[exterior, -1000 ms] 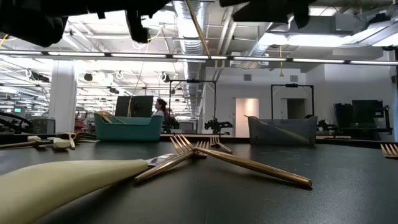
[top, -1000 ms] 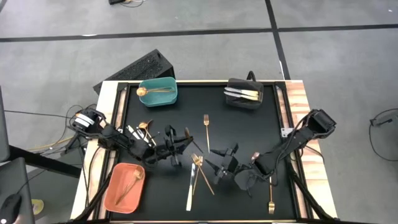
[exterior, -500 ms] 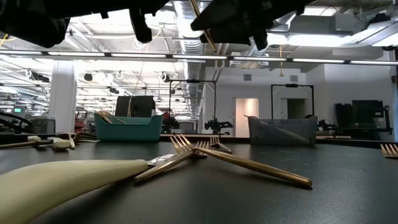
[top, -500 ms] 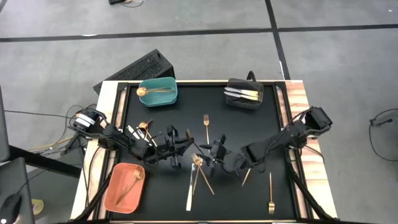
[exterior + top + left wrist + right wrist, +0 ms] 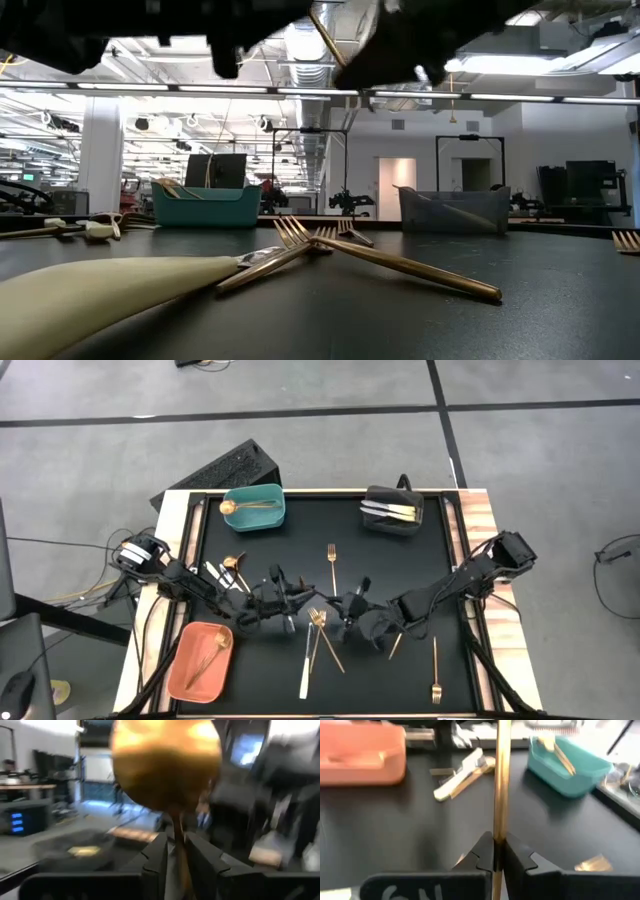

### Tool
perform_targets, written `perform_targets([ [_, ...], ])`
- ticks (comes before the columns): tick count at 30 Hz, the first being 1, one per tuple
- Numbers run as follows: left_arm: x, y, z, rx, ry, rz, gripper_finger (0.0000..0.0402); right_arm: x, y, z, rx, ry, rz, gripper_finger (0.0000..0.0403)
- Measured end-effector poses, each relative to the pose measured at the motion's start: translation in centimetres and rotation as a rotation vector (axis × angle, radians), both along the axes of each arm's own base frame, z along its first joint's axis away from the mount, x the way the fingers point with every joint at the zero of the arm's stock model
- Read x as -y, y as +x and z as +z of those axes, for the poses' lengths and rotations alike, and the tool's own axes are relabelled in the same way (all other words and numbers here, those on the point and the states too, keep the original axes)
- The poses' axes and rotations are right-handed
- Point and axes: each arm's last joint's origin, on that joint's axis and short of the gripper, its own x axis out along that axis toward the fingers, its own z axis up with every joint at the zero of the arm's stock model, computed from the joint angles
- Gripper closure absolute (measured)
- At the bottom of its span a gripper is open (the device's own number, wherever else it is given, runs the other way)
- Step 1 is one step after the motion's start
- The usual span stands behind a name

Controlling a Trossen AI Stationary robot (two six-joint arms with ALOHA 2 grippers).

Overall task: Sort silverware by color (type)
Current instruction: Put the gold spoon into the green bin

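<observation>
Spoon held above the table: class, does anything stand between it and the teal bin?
Only the left gripper, which sits close beside the spoon on the bin's side. The right gripper has its jaws shut on the handle. Nothing else visible rises between the spoon and the teal bin.

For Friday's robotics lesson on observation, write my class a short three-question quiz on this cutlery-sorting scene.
1. True or false: the teal bin holds a gold spoon.
2. The right tool is shut on: A) a white-handled knife, B) a slim gold handle, C) a bin's rim.
3. What colour is the bin that holds the white-handled pieces?

Key: 1 true; 2 B; 3 black, the black bin.
</observation>
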Motion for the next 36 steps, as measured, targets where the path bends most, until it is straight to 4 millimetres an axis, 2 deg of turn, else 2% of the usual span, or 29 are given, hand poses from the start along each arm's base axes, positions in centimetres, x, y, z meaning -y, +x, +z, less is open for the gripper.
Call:
perform_targets([
  [5, 0.6, -0.5, -1.4, -0.223, 0.166, 0.211, 0.0289, 0.8, -1.8, 0.1, -0.129, 0.134, -0.019, 0.0362],
  [9, 1.9, -1.2, -1.4, -0.356, 0.407, 0.293, 0.0253, 1.7, -2.6, 0.0, -0.231, 0.318, -0.013, 0.0362],
  [14, 4.5, -0.3, 0.3, -0.484, 0.850, 0.202, 0.0234, 2.7, -2.0, 0.2, -0.255, 0.496, 0.042, 0.0362],
  [19, 5.0, 2.0, 0.9, -0.726, 1.092, 0.088, 0.0233, 4.1, -0.7, 0.9, -0.162, 0.590, 0.083, 0.0362],
  [21, 4.5, 2.7, 0.8, -0.848, 1.110, 0.080, 0.0233, 4.7, -0.4, 1.1, -0.139, 0.610, 0.087, 0.0361],
  [24, 3.6, 3.3, 1.4, -0.935, 1.035, 0.188, 0.0233, 5.1, -0.2, 1.2, -0.135, 0.626, 0.094, 0.0360],
  [27, 3.0, 3.5, 1.7, -0.948, 0.993, 0.260, 0.0233, 5.1, -0.2, 1.2, -0.139, 0.626, 0.104, 0.0360],
  [36, 1.6, 4.0, 1.5, -1.003, 1.055, 0.237, 0.0242, 4.8, -0.3, 1.2, -0.142, 0.627, 0.121, 0.0358],
])
